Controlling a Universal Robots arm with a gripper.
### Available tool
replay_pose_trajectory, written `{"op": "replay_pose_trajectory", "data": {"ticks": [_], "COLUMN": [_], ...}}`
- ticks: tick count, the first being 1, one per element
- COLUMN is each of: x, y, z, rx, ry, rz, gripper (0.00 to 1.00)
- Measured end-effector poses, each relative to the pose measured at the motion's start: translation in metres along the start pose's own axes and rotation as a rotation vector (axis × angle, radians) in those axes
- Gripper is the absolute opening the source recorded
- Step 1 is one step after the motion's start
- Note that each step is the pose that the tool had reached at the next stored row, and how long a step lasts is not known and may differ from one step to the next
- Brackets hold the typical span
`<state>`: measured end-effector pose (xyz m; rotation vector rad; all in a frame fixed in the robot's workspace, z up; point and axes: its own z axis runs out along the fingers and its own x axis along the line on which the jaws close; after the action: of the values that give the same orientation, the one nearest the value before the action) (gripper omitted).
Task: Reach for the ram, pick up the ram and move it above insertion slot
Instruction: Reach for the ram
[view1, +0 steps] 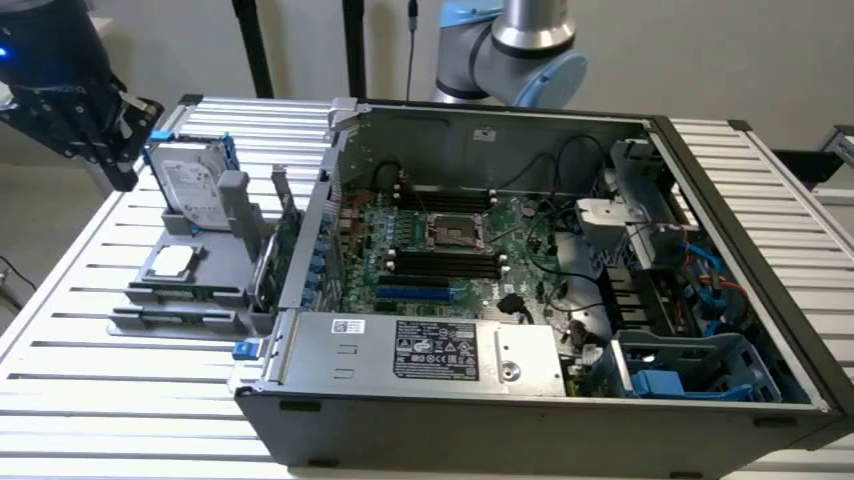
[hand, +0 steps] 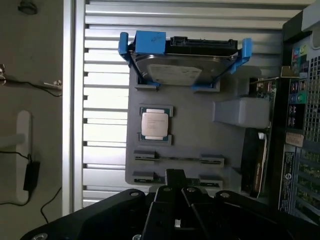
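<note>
The ram (hand: 177, 158) stands on edge as a thin strip between two grey clips of the grey holder tray (hand: 200, 125), just below the CPU chip (hand: 155, 124). My gripper (hand: 175, 176) is shut, with nothing between its black fingers. It hangs well above the tray's near end, apart from the ram. In the exterior view the gripper (view1: 100, 140) is high over the table's back corner on that view's left, beside the holder tray (view1: 214, 270). The black memory slots (view1: 441, 263) lie on the green motherboard (view1: 514, 235) inside the open computer case.
A hard drive (hand: 182, 65) in blue brackets stands at the tray's far end. A taller dark card with a metal bracket (hand: 255, 160) stands at the tray's case side. The case wall (view1: 310, 250) rises between tray and motherboard. Cables and a blue-cabled drive cage (view1: 681, 365) crowd the case.
</note>
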<state>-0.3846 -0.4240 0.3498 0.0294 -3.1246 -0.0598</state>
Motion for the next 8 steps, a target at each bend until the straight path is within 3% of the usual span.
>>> {"op": "replay_pose_trajectory", "data": {"ticks": [8], "x": [-0.019], "y": [-0.0204], "z": [-0.0014], "rx": [-0.0004], "ry": [0.0159], "rz": [0.001], "gripper": [0.11]}}
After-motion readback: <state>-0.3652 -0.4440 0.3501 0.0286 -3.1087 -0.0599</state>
